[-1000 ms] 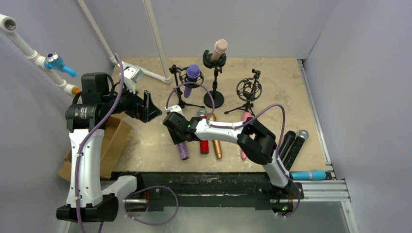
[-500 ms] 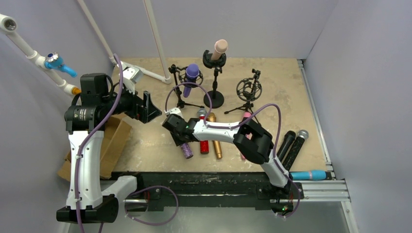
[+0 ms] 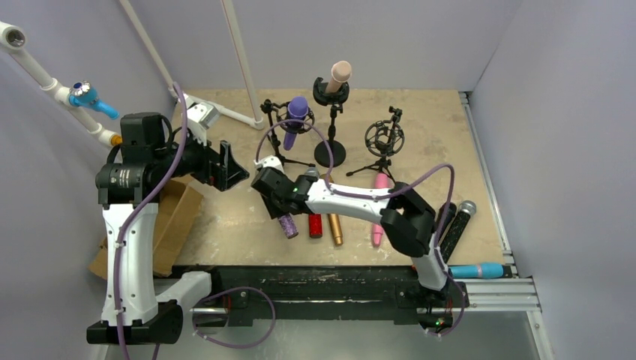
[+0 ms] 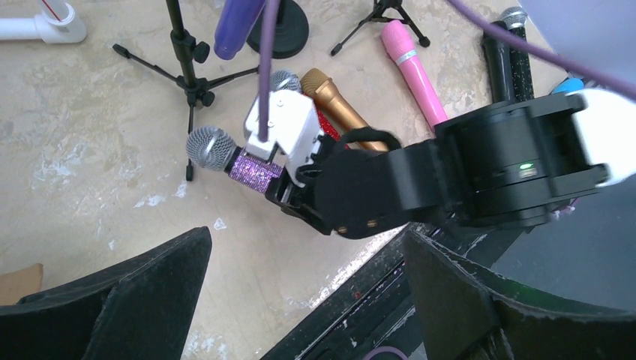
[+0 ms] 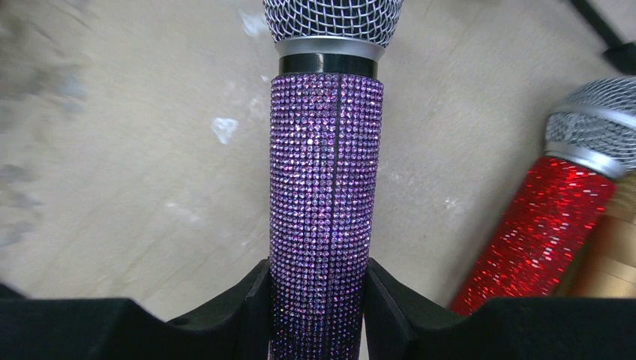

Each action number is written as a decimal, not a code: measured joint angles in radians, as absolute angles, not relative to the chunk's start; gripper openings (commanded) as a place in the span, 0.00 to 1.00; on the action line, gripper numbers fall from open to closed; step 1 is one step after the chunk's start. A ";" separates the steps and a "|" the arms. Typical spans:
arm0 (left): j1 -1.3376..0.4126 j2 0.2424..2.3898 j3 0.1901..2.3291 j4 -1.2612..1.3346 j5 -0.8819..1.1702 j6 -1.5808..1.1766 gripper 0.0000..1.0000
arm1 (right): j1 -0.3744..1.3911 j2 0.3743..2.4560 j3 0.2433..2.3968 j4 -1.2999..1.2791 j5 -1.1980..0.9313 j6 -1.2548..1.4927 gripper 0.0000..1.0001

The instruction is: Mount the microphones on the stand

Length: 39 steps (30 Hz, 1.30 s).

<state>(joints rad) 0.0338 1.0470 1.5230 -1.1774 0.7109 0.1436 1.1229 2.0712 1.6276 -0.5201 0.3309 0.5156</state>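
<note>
- My right jaws are clenched on the purple glitter microphone [image 5: 324, 187]. The black pads [image 5: 390, 304] press both sides of its lower barrel, and its mesh head points away from my wrist.
- Against a second ago, my right wrist has drawn up a little and my elbow has shifted slightly to the right. The glitter barrel [image 3: 287, 225] has come along, turned a little and moved off its old spot on the desk [image 3: 225, 225].
- The grip took, then — the pick looks done, and carrying comes next. I cannot tell whether the microphone is fully clear of the desk or only dragging across it.
- It is still in line with the row it lay in. The red glitter microphone [image 3: 315, 225], the gold microphone [image 3: 335, 229] and the pink microphone [image 3: 378, 225] lie flat beside it, and the pink one shows more fully now that my forearm has shifted.
- Two stands are already filled, one with the plain purple microphone [image 3: 297, 120] and one with the beige microphone [image 3: 338, 75]. The empty shock-mount tripod [image 3: 384, 139] stands well beyond my wrist to the right — my likely target.
- My left jaws are released and spread wide, holding nothing. That arm has hardly moved and hangs to the left, looking down on the grasp.
</note>
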 measured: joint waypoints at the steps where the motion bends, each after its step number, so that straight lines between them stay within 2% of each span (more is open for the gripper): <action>1: 0.034 1.047 1.528 -1.180 0.712 0.144 1.00 | 1.126 2.045 1.626 -0.521 0.331 0.516 0.00; 14: 0.037 1.031 1.616 -1.207 0.784 0.136 1.00 | 1.205 1.576 1.486 -0.384 0.324 0.485 0.00; 20: 0.038 0.995 1.673 -1.196 0.872 0.096 1.00 | 1.209 1.435 1.486 -0.212 0.427 0.375 0.00; 30: 0.038 0.944 1.577 -1.056 1.161 -0.033 1.00 | 1.209 1.415 1.489 0.128 0.514 0.267 0.00; 39: 0.038 0.991 1.462 -0.924 1.205 -0.118 1.00 | 1.236 1.516 1.543 0.251 0.498 0.276 0.00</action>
<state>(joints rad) 0.0383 0.9913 1.4616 -0.9241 1.2045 -0.1181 1.2358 1.5162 1.5429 0.2508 0.4976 0.2756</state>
